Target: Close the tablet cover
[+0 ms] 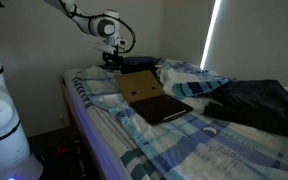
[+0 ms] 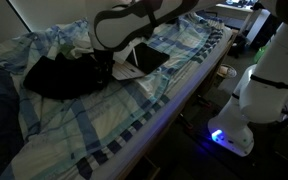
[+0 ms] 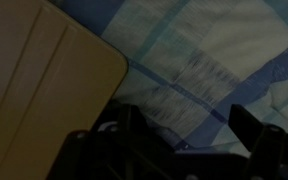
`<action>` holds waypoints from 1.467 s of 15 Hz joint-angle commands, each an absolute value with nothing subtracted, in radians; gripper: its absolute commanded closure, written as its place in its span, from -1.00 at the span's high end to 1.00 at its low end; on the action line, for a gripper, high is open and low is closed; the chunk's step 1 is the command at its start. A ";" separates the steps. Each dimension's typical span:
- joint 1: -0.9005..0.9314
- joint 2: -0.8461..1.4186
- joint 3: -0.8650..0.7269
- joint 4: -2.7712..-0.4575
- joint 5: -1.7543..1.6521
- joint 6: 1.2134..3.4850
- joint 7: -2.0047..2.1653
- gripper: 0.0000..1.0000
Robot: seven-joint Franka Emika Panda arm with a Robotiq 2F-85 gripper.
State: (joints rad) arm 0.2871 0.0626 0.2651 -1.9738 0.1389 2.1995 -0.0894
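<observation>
The tablet lies open on the bed's blue plaid sheet [image 1: 184, 140]. Its tan cover flap [image 1: 139, 85] is spread flat beside the dark screen half [image 1: 166, 107]. It also shows in an exterior view [image 2: 144, 60], partly behind the arm. In the wrist view the tan cover [image 3: 44, 90] fills the left side. My gripper [image 1: 112, 60] hovers at the far edge of the cover flap. In the wrist view its fingers [image 3: 189, 130] are spread wide with only sheet between them, just beside the cover's rounded corner.
A dark garment [image 1: 254, 105] lies on the bed past the tablet and also shows in an exterior view [image 2: 59, 75]. The robot's white base [image 2: 269, 70] stands beside the bed edge. A bright window strip [image 1: 212, 30] is behind.
</observation>
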 commanded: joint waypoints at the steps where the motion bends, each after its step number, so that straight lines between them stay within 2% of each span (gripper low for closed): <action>1: 0.296 0.133 0.276 -1.885 0.084 2.195 -0.056 0.47; 6: 0.316 0.225 0.274 -1.791 0.005 2.183 -0.044 -0.33; 10: 0.343 0.286 0.261 -1.732 -0.102 2.170 0.013 -0.85; 13: 0.368 0.322 0.250 -1.701 -0.181 2.156 0.066 -0.97; 16: 0.398 0.345 0.232 -1.678 -0.275 2.130 0.133 -0.87; 22: 0.426 0.352 0.209 -1.655 -0.372 2.061 0.216 -0.90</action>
State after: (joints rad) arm 0.4047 0.3444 0.2272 -1.6897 -0.3377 2.1185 0.1747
